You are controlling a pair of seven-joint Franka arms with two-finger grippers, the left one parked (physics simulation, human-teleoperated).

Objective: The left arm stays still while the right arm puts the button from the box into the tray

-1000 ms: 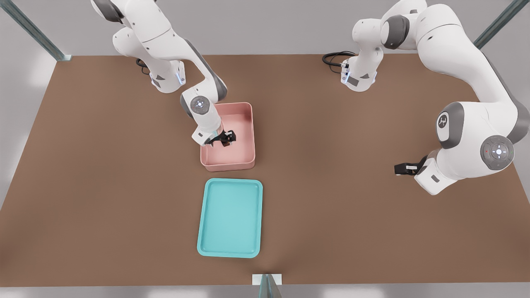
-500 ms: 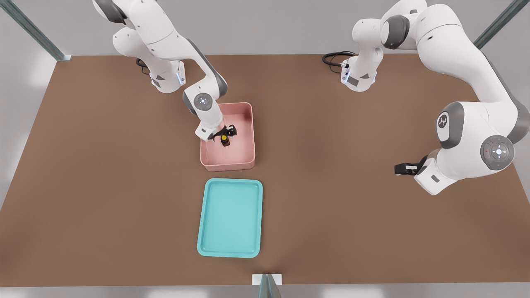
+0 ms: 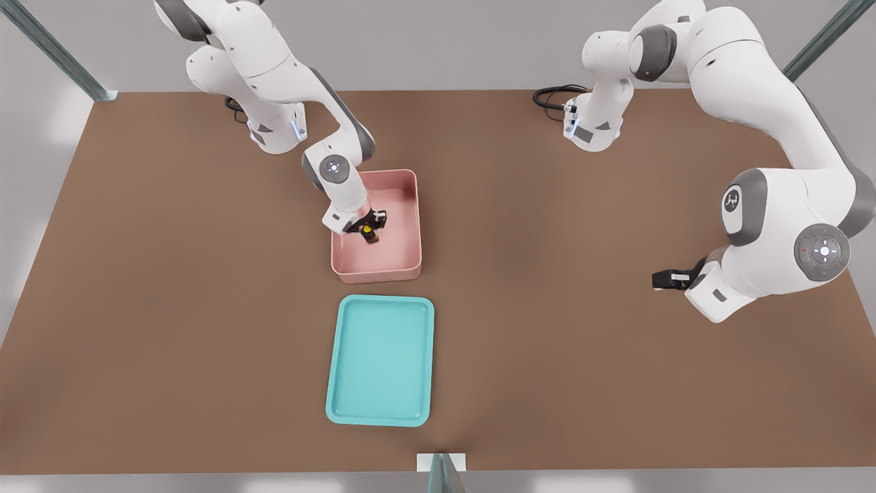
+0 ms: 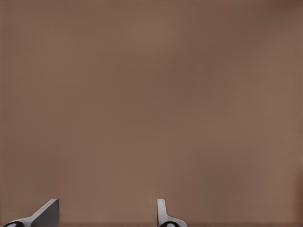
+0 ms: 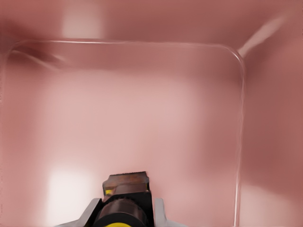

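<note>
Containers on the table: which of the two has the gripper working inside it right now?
The pink box, not the turquoise tray nearer the camera. The gripper is inside the box, closed on the yellow-capped button; the tray holds nothing.

The setting was a simulated robot lab: bare brown tabletop (image 3: 171, 287), grey walls, metal frame struts (image 3: 58, 58).

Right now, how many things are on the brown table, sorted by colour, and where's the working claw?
Pink: 1, the box
Turquoise: 1, the tray
Dark with yellow cap: 1, the button, inside the box, between the fingers of the claw
Total: 3
</note>
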